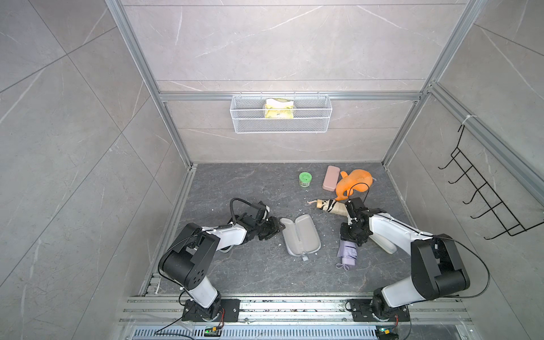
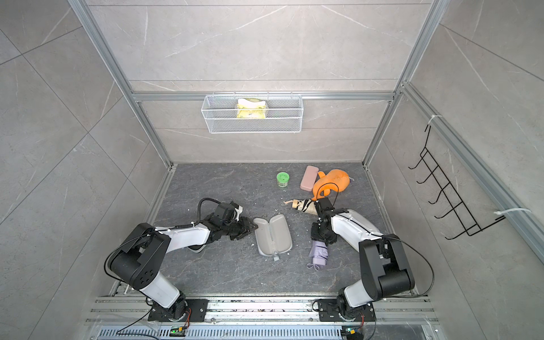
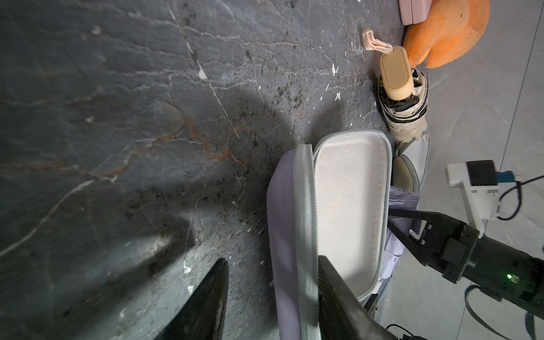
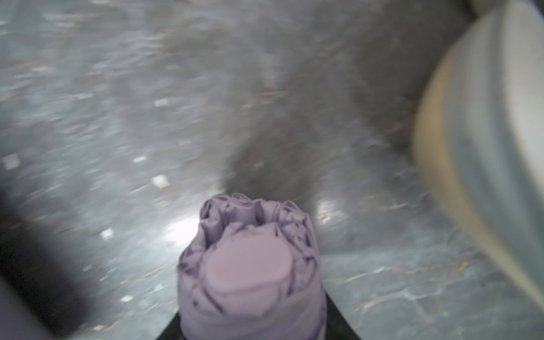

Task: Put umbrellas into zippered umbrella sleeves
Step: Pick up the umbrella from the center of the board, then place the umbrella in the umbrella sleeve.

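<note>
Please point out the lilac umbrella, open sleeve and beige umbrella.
lilac umbrella (image 4: 250,265): right wrist view, on its flat end.
open sleeve (image 1: 307,232): in a top view, on its pale lining.
beige umbrella (image 3: 394,70): left wrist view, on its handle.

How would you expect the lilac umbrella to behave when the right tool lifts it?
The lilac umbrella is probably fairly stiff lengthwise, though its pleated fabric looks soft and may squash. Its wrist loop will likely dangle. Being roundish, it may roll if released.
</note>
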Robot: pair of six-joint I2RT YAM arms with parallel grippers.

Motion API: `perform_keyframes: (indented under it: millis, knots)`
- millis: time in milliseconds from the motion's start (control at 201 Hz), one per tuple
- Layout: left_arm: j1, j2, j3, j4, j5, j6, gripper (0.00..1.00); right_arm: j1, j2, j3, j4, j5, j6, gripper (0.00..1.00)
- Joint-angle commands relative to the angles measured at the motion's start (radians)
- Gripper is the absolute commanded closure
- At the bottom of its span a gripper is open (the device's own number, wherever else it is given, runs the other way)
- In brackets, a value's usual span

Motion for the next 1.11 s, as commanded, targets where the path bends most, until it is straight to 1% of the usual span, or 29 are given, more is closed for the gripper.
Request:
perform_keyframes:
  millis: [0, 85, 184, 324, 403, 453, 602, 647, 732, 826, 981, 1100]
  knots:
    - [-0.011, 0.004, -0.029, 0.076, 0.015, -0.045, 0.55, 0.088, -0.078, 0.095, -0.068, 0.083, 0.104, 0.6]
    - [-0.03, 0.005, -0.04, 0.1, -0.005, -0.062, 0.59, 0.18, -0.103, 0.203, -0.097, 0.154, 0.181, 0.62]
    - [-0.055, 0.018, -0.053, 0.143, -0.025, -0.092, 0.63, 0.298, -0.098, 0.306, -0.054, 0.231, 0.281, 0.63]
    - [-0.078, 0.041, -0.065, 0.196, -0.033, -0.136, 0.66, 0.457, 0.008, 0.404, 0.034, 0.375, 0.387, 0.64]
    - [-0.09, 0.044, -0.063, 0.21, -0.039, -0.149, 0.67, 0.541, 0.097, 0.465, 0.044, 0.472, 0.404, 0.65]
    - [-0.099, 0.042, -0.062, 0.21, -0.044, -0.149, 0.68, 0.577, 0.145, 0.48, 0.065, 0.496, 0.415, 0.65]
    - [-0.114, 0.042, -0.079, 0.225, -0.062, -0.162, 0.71, 0.641, 0.234, 0.452, 0.117, 0.508, 0.438, 0.68]
    - [-0.115, 0.043, -0.089, 0.244, -0.063, -0.172, 0.72, 0.657, 0.249, 0.434, 0.141, 0.49, 0.44, 0.69]
    - [-0.117, 0.051, -0.104, 0.28, -0.064, -0.195, 0.76, 0.679, 0.287, 0.42, 0.128, 0.449, 0.456, 0.7]
    - [-0.124, 0.059, -0.111, 0.317, -0.073, -0.216, 0.82, 0.714, 0.295, 0.389, 0.118, 0.451, 0.471, 0.71]
    - [-0.15, 0.083, -0.108, 0.357, -0.093, -0.222, 0.94, 0.71, 0.305, 0.347, 0.111, 0.449, 0.492, 0.73]
    - [-0.158, 0.107, -0.121, 0.408, -0.096, -0.242, 1.0, 0.706, 0.329, 0.362, 0.122, 0.422, 0.476, 0.74]
